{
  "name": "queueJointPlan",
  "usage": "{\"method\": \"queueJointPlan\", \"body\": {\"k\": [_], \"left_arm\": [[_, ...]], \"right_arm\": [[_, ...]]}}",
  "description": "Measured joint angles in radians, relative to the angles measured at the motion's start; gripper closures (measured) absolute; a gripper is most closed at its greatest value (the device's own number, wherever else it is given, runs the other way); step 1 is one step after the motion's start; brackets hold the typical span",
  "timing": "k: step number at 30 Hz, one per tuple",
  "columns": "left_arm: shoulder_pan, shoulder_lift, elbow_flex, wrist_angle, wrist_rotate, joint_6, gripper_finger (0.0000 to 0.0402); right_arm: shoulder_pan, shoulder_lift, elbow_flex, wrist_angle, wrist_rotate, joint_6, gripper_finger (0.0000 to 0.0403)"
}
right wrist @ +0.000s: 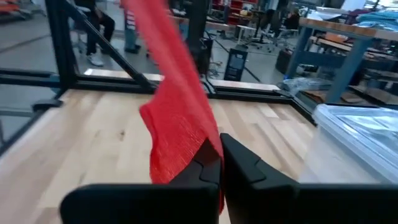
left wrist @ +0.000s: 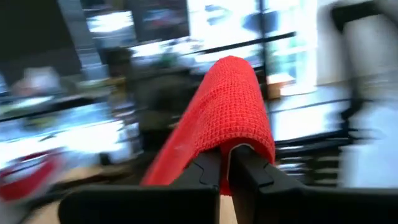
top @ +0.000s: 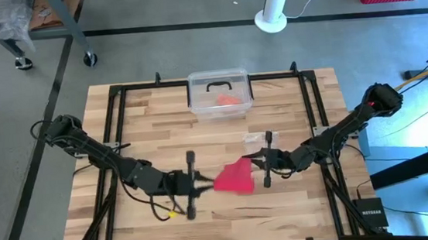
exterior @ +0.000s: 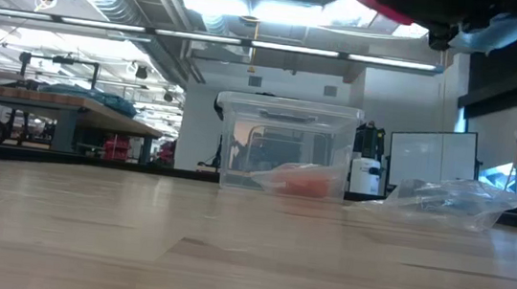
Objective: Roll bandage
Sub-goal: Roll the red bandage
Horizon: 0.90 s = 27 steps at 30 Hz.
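Rolling looks barely begun: the bandage [top: 235, 178] hangs unrolled between the left hand [top: 198, 187] and right hand [top: 258, 165], each clamped on one end above the table [top: 300, 213].

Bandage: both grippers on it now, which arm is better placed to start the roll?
Probably left. The bandage is already draped over the left gripper, shut on that end. The right gripper is shut on the other end, better placed to hold tension.

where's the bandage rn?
High view: the bandage is near the table's front centre, held off the wood between the left tool and right tool, both shut on it.
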<state>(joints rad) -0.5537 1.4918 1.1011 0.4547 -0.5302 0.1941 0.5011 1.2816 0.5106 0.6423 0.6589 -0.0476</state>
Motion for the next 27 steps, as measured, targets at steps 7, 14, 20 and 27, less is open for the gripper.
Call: {"method": "queueJointPlan", "body": {"k": [7,14,20,27], "left_arm": [[-0.005,0.0,0.0,-0.07,-0.188,0.03,0.0398],[-0.002,0.0,0.0,-0.103,-0.142,0.019,0.0398],[-0.002,0.0,0.0,-0.103,-0.143,0.019,0.0398],[-0.002,0.0,0.0,-0.096,-0.167,0.019,0.0398]], "right_arm": [[0.009,0.003,0.0,0.001,-0.127,0.13,0.0389],[0.008,0.007,-0.001,0.03,-0.13,0.177,0.0317],[0.009,0.006,0.021,-0.008,-0.15,0.148,0.0217],[0.009,0.019,0.054,-0.042,-0.225,0.173,0.0174]]}}
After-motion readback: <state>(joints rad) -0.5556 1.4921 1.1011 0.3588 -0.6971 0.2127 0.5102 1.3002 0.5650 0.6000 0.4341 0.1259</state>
